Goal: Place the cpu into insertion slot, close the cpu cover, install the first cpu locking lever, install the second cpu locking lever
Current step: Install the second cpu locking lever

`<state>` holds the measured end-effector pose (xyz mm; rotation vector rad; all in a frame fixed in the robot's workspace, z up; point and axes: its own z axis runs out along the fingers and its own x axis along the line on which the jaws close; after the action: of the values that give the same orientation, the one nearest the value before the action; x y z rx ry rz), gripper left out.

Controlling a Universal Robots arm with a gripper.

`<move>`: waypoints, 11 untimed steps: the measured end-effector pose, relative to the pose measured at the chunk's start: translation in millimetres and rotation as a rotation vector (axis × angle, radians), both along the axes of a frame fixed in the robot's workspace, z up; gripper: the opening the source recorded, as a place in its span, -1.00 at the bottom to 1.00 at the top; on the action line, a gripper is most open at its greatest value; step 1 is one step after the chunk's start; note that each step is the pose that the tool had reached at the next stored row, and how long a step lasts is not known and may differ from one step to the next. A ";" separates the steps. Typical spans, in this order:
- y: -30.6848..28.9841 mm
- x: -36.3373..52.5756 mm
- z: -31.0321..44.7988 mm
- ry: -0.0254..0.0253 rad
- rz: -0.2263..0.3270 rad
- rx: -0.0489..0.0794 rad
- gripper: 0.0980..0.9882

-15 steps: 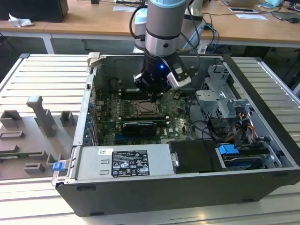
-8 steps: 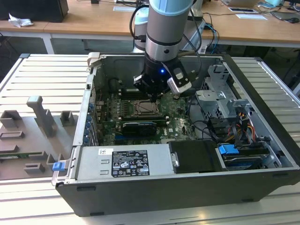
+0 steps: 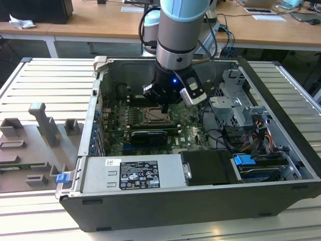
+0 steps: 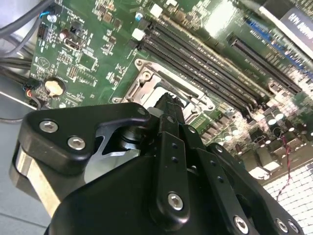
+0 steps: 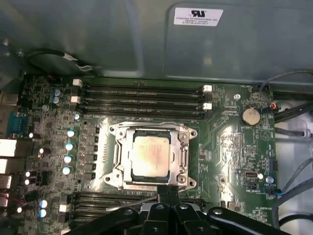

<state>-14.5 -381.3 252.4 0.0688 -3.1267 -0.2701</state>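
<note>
The cpu lies flat in the insertion slot on the green board, its pale silver-beige face showing through the cut-out of the cpu cover. The cover lies down flat over the chip. My gripper hangs at one edge of the socket, its two black fingers pressed together with nothing between them. A thin metal lever rod runs along that edge beside the fingertips. In the exterior view the gripper reaches down into the open computer case just above the socket. The second wrist view has the gripper in front of the socket frame.
Long black memory slots run on both sides of the socket. A coin battery sits on the board. In the case are a power supply, a graphics card, loose cables and a drive cage. A grey fixture stands at the exterior view's left.
</note>
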 end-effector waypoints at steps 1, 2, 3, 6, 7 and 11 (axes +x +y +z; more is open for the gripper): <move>-1.7 0.0 -0.1 0.0003 0.000 0.000 -0.98; -2.5 0.0 -0.2 0.0009 0.000 0.000 -0.98; -3.5 0.0 -0.5 0.0023 0.000 0.000 -0.98; -6.3 -1.5 -1.8 0.0034 0.001 0.001 -0.98; -7.3 -4.4 -2.5 0.0033 0.005 0.003 -0.98; -13.0 -12.7 -3.7 0.0033 0.013 0.008 -0.98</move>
<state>-27.2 -394.3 248.7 0.0890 -3.1209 -0.2818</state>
